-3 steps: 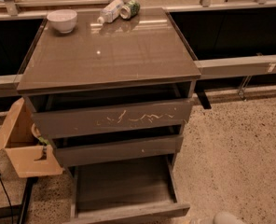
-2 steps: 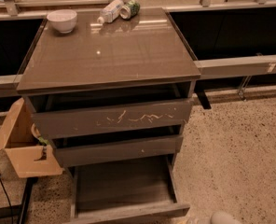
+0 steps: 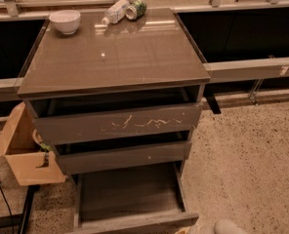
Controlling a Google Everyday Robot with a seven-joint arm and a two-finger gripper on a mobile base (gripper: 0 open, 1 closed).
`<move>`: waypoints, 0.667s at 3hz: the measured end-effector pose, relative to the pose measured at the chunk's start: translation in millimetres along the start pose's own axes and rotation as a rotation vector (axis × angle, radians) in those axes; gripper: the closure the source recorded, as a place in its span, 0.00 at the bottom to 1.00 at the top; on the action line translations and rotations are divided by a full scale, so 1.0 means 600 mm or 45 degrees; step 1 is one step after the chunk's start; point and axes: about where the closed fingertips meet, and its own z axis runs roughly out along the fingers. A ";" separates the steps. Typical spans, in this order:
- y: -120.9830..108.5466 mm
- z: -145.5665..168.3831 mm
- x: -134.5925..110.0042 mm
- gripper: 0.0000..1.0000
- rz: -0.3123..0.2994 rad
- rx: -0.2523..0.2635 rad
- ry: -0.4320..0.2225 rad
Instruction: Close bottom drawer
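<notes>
Weight should be modest in the bottom drawer (image 3: 130,194), which stands pulled well out at the foot of the cabinet (image 3: 110,57), empty and rigid, likely to slide on runners. Its handleless front panel (image 3: 134,223) offers no grip, so a flat push at its middle seems best. Above sit the middle front (image 3: 122,157) and the scratched top front (image 3: 117,123), while the gripper (image 3: 228,227) shows only as a pale rounded part just right of the panel's corner, open or closed I cannot tell.

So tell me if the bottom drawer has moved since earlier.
No. The bottom drawer still juts as far past the middle drawer front; the gripper sits at the frame's bottom edge, right of it.
</notes>
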 end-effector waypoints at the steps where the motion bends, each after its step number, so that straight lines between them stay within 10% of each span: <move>1: -0.008 0.020 -0.005 1.00 -0.023 0.016 -0.020; 2: -0.015 0.032 -0.008 1.00 -0.045 0.035 -0.033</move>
